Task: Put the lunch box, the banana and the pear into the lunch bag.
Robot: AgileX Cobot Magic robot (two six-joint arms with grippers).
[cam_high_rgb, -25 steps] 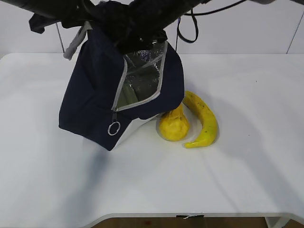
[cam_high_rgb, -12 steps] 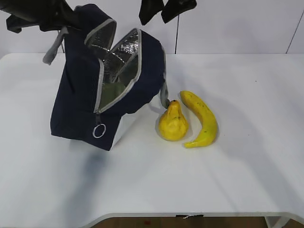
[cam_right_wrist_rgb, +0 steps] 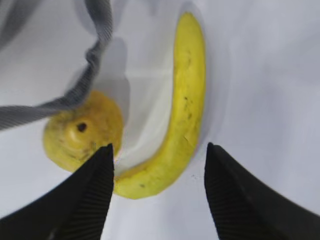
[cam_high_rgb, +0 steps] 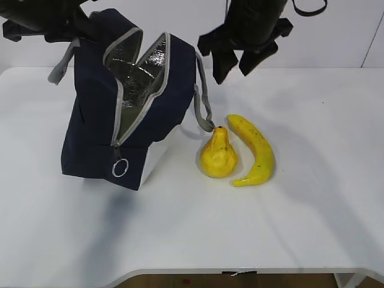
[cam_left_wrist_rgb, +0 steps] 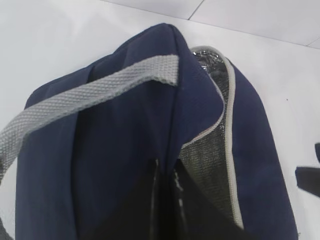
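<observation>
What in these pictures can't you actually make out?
- Lunch box: no view shows it now; the lunch bag opening shows only foil lining.
- Left claw: in the left wrist view it is a dark shape against the bag fabric, grip unclear; in the exterior view the frame edge cuts it off.
- Pear: a grey strap crosses it in the right wrist view.
- Right claw is open above the banana.
</observation>
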